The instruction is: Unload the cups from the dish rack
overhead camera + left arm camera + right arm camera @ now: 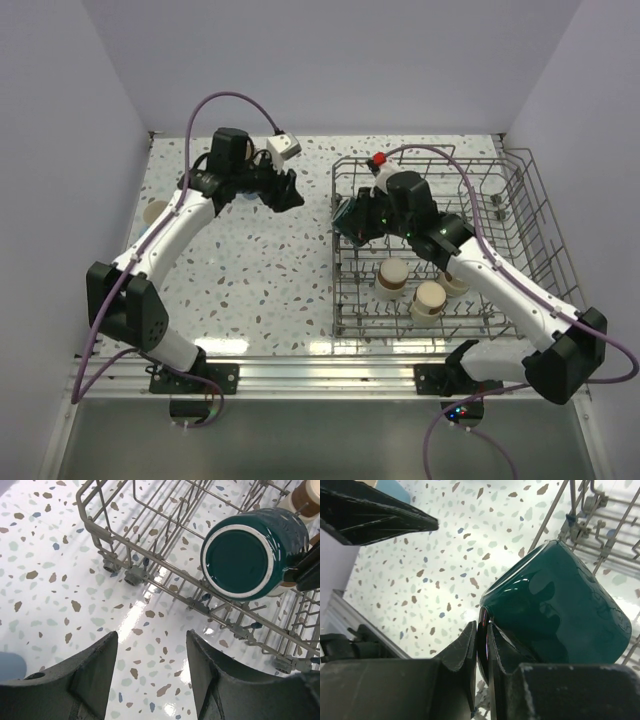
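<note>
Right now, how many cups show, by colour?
Teal mug: 1
Beige-brown cups: 3, one half hidden
Beige cup: 1
Light blue cup: 1, only an edge shows
Total: 6

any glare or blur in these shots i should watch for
Left wrist view: a bright streak of light glares off the speckled tabletop just beside the dish rack; right wrist view: patchy reflections on the glossy dark teal mug; top view: evenly lit, no harsh shadows.
</note>
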